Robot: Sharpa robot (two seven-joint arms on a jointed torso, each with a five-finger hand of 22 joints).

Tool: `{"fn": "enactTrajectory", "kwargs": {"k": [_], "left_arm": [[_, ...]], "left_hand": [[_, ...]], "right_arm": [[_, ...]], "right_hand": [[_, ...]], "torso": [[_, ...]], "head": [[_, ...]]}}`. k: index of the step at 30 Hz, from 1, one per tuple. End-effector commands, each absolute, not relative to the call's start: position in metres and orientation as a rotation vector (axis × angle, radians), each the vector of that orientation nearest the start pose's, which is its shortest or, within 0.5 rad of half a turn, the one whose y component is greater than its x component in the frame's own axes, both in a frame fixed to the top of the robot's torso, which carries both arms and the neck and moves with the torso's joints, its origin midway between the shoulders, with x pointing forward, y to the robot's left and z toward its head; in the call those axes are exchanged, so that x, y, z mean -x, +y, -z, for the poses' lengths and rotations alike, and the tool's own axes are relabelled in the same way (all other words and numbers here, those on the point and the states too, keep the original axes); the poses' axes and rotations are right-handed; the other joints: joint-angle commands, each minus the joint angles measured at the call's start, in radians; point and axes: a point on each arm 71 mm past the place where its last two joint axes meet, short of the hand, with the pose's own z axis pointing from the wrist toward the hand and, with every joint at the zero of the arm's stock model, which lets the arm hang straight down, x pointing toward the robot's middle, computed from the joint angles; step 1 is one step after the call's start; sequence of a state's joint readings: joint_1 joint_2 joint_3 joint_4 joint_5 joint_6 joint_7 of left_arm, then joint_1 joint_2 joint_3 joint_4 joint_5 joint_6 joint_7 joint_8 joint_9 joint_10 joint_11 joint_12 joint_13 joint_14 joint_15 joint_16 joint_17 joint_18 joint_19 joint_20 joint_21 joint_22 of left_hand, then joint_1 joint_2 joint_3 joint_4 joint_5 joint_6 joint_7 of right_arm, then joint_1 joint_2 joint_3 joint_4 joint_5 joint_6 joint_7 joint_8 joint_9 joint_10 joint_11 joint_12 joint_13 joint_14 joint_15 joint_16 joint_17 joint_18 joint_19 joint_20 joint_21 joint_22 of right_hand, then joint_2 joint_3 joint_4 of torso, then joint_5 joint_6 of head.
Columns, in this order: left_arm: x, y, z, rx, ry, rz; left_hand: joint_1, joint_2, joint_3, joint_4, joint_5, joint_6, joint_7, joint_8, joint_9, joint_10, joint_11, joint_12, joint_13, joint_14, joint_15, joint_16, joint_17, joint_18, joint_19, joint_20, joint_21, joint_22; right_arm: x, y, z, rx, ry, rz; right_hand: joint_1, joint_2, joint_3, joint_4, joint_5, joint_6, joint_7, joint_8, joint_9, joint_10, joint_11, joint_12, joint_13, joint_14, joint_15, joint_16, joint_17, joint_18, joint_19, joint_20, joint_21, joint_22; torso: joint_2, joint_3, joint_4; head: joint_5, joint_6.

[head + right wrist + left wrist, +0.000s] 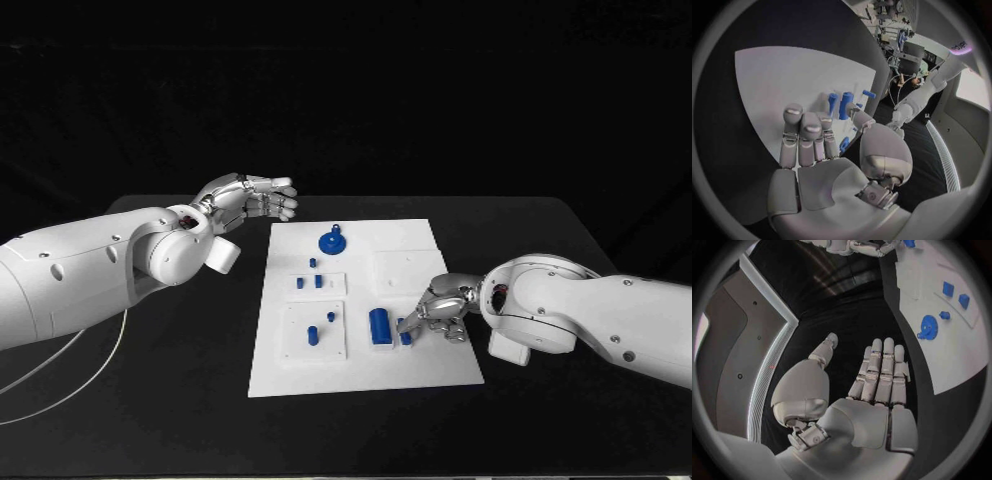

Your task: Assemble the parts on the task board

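Observation:
The white task board lies in the middle of the black table. On it are a round blue part with a loop, small blue pegs in a raised plate, two more pegs in a nearer plate, and a blue cylinder. My right hand hangs low over the board's near right part, fingers curled and close together. A small blue piece stands just under its fingertips and shows between thumb and fingers; I cannot tell whether they touch. My left hand is raised left of the board's far corner, holding nothing.
The black table runs wide on both sides of the board. A white cable curves over its left side. The board's far right part carries a bare raised plate.

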State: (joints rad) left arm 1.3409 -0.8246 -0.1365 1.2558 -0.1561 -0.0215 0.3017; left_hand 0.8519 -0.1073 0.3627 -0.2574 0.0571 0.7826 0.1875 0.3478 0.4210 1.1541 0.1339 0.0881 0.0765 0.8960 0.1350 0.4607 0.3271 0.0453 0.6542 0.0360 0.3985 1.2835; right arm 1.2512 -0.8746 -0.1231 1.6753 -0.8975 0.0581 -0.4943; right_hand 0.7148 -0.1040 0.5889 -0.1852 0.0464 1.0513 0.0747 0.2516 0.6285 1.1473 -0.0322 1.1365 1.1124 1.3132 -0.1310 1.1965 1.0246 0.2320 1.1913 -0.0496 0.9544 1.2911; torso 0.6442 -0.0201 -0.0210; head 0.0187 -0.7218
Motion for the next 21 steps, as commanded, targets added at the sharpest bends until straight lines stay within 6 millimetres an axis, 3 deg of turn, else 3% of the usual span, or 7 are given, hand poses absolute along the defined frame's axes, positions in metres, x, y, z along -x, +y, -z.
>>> {"fn": "enactTrajectory", "kwargs": {"k": [1,12,21], "left_arm": [[-0.5392,0.2672,0.1565,0.874,1.604,1.464],[-0.539,0.2671,0.1568,0.874,1.608,1.463],[-0.5388,0.2673,0.1568,0.873,1.609,1.464]], "left_hand": [[-0.006,0.0,-0.004,0.0,-0.005,-0.007,-0.003,0.006,-0.001,0.001,0.004,-0.005,0.0,0.0,0.004,-0.005,0.001,0.011,-0.002,0.003,-0.004,0.002],[-0.006,0.001,-0.003,0.0,-0.005,-0.007,-0.003,0.006,-0.001,0.001,0.004,-0.005,0.0,0.0,0.004,-0.006,0.002,0.011,-0.002,0.003,-0.005,0.002],[-0.006,0.001,-0.003,-0.001,-0.005,-0.007,-0.003,0.006,-0.001,0.001,0.004,-0.005,0.0,0.0,0.004,-0.006,0.002,0.011,-0.002,0.003,-0.005,0.003]], "right_arm": [[-0.438,-0.1844,0.2201,-0.239,2.378,-0.628],[-0.4425,-0.1902,0.2152,-0.184,2.318,-0.588],[-0.4378,-0.1933,0.2168,-0.118,2.369,-0.576]], "right_hand": [[0.004,0.007,0.001,-0.003,0.003,0.004,0.004,0.001,0.001,0.002,0.0,-0.007,0.001,0.001,-0.007,-0.002,-0.001,0.03,0.001,-0.009,-0.001,-0.002],[0.009,0.007,0.002,-0.007,0.004,0.005,0.004,0.001,0.0,0.002,0.0,-0.007,0.001,0.001,-0.007,-0.002,-0.001,0.03,0.001,-0.01,-0.001,-0.002],[0.067,-0.019,0.009,-0.057,0.004,0.005,0.005,-0.001,-0.001,0.004,0.001,-0.008,0.002,0.002,-0.006,-0.004,-0.003,0.03,0.002,-0.011,-0.001,-0.004]], "torso": [[0.0,0.0001,-0.0001],[0.0,0.0002,-0.0005],[0.0,0.0003,-0.0012]], "head": [[0.001,-0.001],[0.002,-0.001],[0.001,0.0]]}}
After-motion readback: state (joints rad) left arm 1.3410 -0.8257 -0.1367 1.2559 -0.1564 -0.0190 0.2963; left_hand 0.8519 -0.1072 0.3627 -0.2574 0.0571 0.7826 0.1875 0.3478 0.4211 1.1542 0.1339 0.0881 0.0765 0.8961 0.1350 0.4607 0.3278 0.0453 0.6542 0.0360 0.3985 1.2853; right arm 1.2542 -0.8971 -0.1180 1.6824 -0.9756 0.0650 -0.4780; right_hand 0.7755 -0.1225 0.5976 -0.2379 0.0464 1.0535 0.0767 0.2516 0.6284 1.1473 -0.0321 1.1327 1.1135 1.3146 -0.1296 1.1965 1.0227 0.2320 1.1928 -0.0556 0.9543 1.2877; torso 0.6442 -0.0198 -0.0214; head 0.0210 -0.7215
